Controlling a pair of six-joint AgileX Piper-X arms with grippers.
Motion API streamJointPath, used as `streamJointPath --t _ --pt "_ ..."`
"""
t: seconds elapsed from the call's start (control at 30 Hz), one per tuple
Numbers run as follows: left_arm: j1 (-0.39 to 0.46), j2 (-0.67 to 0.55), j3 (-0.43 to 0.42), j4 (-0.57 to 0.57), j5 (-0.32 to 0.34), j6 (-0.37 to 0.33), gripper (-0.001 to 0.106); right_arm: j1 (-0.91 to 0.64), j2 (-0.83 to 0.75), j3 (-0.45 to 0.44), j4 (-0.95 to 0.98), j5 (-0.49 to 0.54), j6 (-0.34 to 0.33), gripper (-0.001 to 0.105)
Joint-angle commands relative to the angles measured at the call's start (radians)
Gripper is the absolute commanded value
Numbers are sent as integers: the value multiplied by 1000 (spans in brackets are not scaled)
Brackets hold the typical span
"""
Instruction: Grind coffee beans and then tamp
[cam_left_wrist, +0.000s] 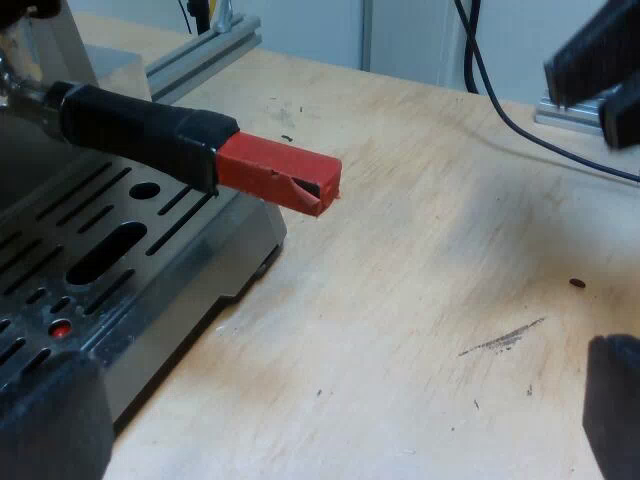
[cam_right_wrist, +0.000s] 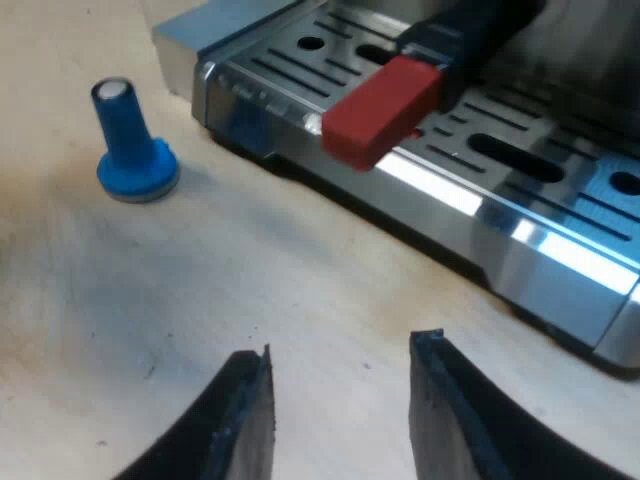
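Holder: the dark handle (cam_left_wrist: 140, 130) sticks out of the espresso machine (cam_left_wrist: 215, 250) at its front, so the holder looks locked in.
Red end: the red end (cam_left_wrist: 280, 172) hangs in the air, just past the edge of the drip tray (cam_left_wrist: 120, 240) and above the tabletop (cam_left_wrist: 420, 330).
Long way of the handle: it runs from the machine out toward the open tabletop, almost flat.
Left claw: the left claw (cam_left_wrist: 330, 430) is spread wide with nothing in it. It is low over the tabletop, and one finger is beside the drip tray.
Way to the handle from the left claw: ahead and higher, on the machine's side. They are apart.
Right claw: the right claw (cam_right_wrist: 340, 400) is spread too, and it holds nothing. It is over bare tabletop, near the front of the machine.
Way to the handle from the right claw: the red end is ahead of the fingertips and does not touch them.
Tamper: the blue tamper (cam_right_wrist: 135, 150) stands upright on the tabletop beside the machine, well apart from the right claw.
Nearer arm: I think the right claw is nearer both the handle and the tamper.
Next move: I think a claw must close across the handle, not along it.
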Motion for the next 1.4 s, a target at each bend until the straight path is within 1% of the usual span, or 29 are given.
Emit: streamJointPath --t 0.03,0.07,0.13,0.23,0.33,0.53,0.63,0.73,0.9,1.03,1.13,1.27,1.37,1.4 --pt "-7 -3 -2 -18 19 -1 97 38 81 3 -87 60 46 34" --pt "-7 -3 -2 -18 19 -1 97 43 99 3 -99 70 48 33" --pt "-7 -3 -2 -18 19 -1 97 57 175 3 -178 89 48 26" --pt "-7 -3 -2 -18 19 -1 97 56 261 3 -273 89 48 17" --pt "-7 -3 -2 -18 19 -1 97 56 341 3 -368 89 49 13" --pt "-7 -3 -2 -18 19 -1 97 56 475 3 -537 152 69 13" --pt "-7 -3 -2 -18 19 -1 97 56 542 3 -624 252 75 13" --pt "-7 -3 -2 -18 19 -1 97 56 586 3 -691 320 75 13" --pt "-7 -3 -2 -18 19 -1 97 56 657 3 -813 353 75 13" --pt "-7 -3 -2 -18 19 -1 97 56 719 0 -888 419 75 13" --pt "-7 -3 -2 -18 19 -1 97 56 744 -13 -895 447 75 13" --pt "-7 -3 -2 -18 19 -1 97 56 782 -32 -895 449 75 13" --pt "-7 -3 -2 -18 19 -1 97 56 792 -36 -895 449 92 13" --pt "-7 -3 -2 -18 19 -1 97 56 819 -40 -918 466 122 13"
